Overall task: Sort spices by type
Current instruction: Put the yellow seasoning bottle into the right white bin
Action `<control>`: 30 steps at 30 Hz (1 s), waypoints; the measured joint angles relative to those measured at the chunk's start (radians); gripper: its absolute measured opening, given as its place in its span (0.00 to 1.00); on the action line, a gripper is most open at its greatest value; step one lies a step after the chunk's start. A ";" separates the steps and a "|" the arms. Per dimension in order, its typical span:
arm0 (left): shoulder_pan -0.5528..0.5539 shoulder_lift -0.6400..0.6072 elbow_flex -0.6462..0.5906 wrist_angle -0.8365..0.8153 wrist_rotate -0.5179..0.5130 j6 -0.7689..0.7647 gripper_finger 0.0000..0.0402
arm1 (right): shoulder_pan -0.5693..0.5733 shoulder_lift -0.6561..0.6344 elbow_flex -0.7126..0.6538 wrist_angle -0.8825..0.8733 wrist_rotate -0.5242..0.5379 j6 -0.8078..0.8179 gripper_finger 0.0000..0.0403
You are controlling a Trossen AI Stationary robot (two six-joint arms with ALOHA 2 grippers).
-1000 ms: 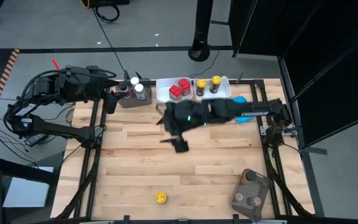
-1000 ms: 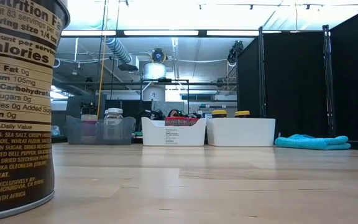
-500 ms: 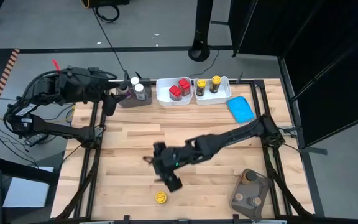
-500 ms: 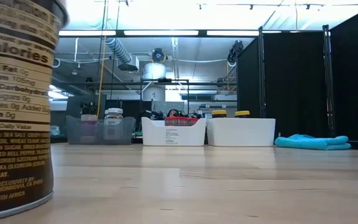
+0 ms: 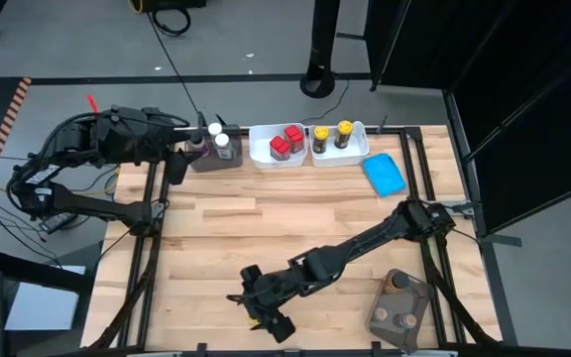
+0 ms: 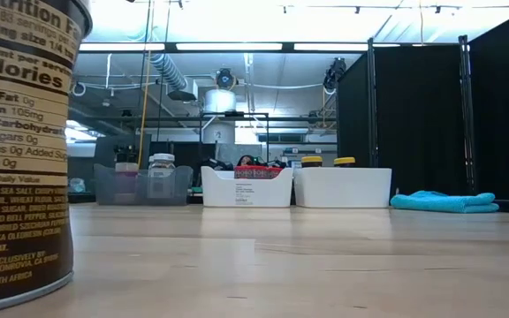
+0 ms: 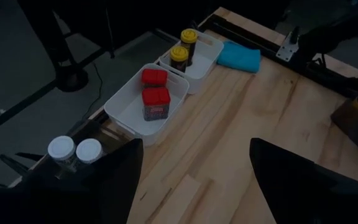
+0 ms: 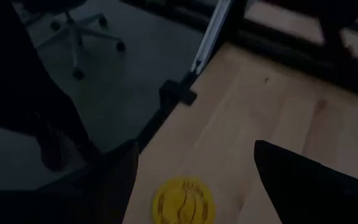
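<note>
I see a pale wood plank table [image 5: 295,223] — smooth, satin sheen. White tubs [image 7: 132,109] look matt plastic; grey bin [image 6: 140,185] translucent plastic. Blue cloth [image 5: 385,174] soft, folded. Near jar [image 6: 20,146] has a glossy printed paper label. Yellow lid [image 8: 182,200] — smooth plastic, embossed. Right gripper [image 5: 266,315] matt black.

Robotics lab or test cell. Black curtain partitions [image 6: 414,124] around wooden table [image 5: 295,228] on metal frame, exposed ceiling ducting [image 6: 168,71], strip lights, cables on grey floor, wheeled office chair [image 8: 79,37] (beyond right gripper [image 8: 194,186], off table edge).
</note>
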State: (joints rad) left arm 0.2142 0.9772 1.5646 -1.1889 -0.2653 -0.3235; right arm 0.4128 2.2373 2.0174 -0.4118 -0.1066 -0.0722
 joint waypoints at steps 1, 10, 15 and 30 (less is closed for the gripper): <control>0.000 0.000 0.000 0.000 0.000 -0.002 0.75 | 0.004 0.015 0.000 0.018 0.002 0.000 0.81; 0.000 0.002 0.000 -0.049 0.001 -0.004 0.75 | 0.007 0.085 0.000 0.058 0.010 0.050 0.80; 0.000 0.002 0.000 -0.045 0.006 -0.005 0.75 | 0.007 0.085 0.000 0.017 0.023 0.056 0.81; 0.000 0.002 0.000 -0.045 0.007 -0.005 0.75 | 0.006 0.085 0.000 -0.081 0.056 0.096 0.78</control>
State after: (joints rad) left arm 0.2138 0.9791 1.5646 -1.2335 -0.2580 -0.3283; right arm 0.4192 2.3226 2.0178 -0.4931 -0.0506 0.0235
